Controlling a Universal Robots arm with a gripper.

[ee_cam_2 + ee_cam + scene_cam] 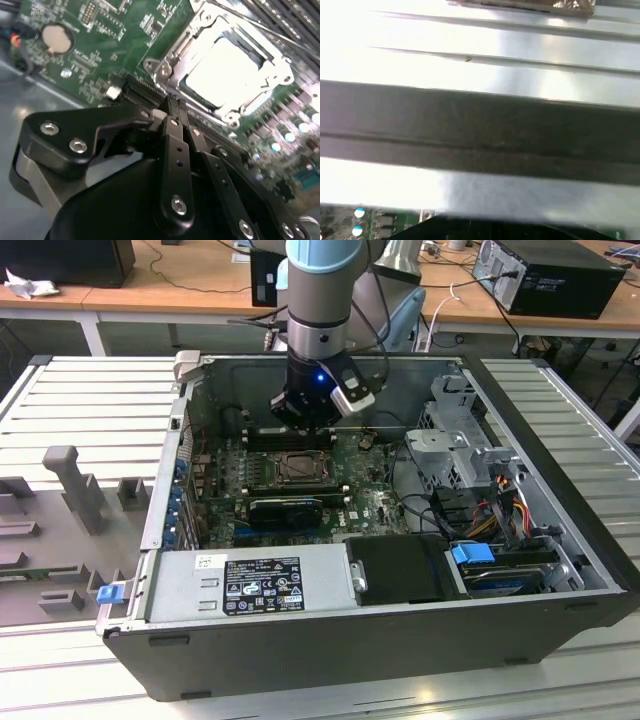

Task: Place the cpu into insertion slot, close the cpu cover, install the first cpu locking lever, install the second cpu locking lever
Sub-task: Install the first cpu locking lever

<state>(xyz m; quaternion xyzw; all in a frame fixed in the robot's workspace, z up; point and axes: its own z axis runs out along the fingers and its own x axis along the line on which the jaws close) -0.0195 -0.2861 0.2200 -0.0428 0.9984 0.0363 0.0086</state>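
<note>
The insertion slot (300,468) sits mid-motherboard inside the open computer case. In the second wrist view the cpu cover (170,62) lies flat over the slot, and the pale cpu (220,70) shines through its square window. A thin metal lever (270,27) runs along the far side of the socket. My gripper (303,428) hangs just above the board, at the edge of the slot on the memory-slot side. Its black fingers (175,125) are pressed together with nothing visible between them, their tips (175,102) a short way off the cover's corner.
A silver power supply (250,585) fills the case's near side, and a drive cage (460,430) with cables stands at the exterior view's right. Long memory slots (285,435) lie beyond the socket. A coin battery (56,38) sits on the board. The case wall (480,130) is close by.
</note>
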